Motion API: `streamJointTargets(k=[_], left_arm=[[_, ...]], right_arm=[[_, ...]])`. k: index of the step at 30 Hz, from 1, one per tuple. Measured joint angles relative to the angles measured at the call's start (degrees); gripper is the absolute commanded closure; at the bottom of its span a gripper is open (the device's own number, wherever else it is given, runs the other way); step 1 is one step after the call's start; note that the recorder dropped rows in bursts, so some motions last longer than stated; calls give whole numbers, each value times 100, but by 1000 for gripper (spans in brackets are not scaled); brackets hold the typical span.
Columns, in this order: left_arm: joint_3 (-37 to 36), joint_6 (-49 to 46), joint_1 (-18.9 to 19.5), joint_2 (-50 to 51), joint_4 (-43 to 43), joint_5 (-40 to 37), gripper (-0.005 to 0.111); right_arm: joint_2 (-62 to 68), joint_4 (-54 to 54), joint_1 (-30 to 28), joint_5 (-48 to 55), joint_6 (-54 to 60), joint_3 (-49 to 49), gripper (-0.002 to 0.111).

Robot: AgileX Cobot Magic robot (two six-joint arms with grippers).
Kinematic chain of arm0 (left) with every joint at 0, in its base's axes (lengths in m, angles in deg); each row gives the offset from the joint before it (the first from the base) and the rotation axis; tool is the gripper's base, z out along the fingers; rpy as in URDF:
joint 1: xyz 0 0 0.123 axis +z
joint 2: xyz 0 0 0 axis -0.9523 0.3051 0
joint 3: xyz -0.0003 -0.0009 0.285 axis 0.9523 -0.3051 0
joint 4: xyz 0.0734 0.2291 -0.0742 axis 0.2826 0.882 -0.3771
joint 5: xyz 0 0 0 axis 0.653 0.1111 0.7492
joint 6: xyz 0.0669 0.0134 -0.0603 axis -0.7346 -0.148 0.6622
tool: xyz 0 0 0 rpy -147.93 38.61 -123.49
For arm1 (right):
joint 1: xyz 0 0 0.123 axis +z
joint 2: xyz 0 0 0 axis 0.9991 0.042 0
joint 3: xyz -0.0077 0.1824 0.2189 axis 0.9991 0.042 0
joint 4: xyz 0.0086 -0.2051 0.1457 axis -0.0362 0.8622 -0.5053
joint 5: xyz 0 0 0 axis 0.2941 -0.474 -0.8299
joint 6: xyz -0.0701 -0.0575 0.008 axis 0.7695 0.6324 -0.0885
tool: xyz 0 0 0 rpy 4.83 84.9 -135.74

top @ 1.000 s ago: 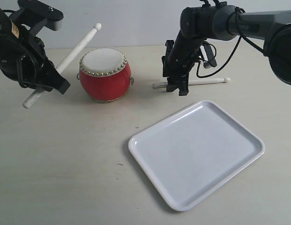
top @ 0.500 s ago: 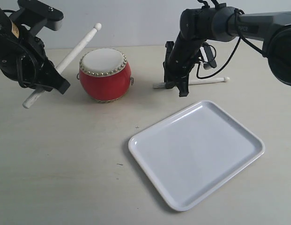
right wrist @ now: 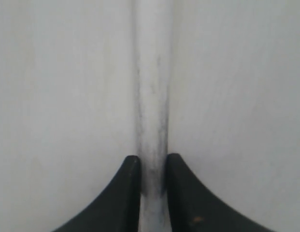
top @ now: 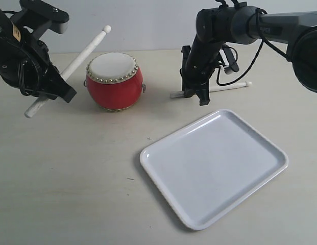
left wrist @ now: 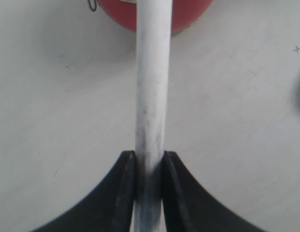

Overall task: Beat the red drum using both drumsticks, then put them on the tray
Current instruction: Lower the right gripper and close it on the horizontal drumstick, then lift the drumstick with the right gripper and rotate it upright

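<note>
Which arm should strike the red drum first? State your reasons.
Left. The left gripper holds a raised drumstick beside the red drum; the right gripper holds its drumstick low at the table.

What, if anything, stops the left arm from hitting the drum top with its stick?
Probably nothing, so likely yes. The left gripper is clamped on its drumstick, which slants up past the red drum; nothing lies between them.

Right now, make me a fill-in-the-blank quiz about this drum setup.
The left gripper holds its drumstick tilted, knob end pointing ____.
The right gripper is shut on the other drumstick, which in the exterior view is ____ of the red drum.
The tray is coloured ____.
Missing: up; right; white.
</note>
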Motion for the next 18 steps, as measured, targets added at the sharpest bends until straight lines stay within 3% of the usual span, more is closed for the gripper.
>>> streamJointTargets(k=[9, 18], left_arm=[[0, -14, 0, 0, 0, 0, 107], [0, -14, 0, 0, 0, 0, 107]], right_arm=[[-10, 34, 0, 15, 789, 0, 108], [-18, 79, 0, 60, 2671, 0, 108]])
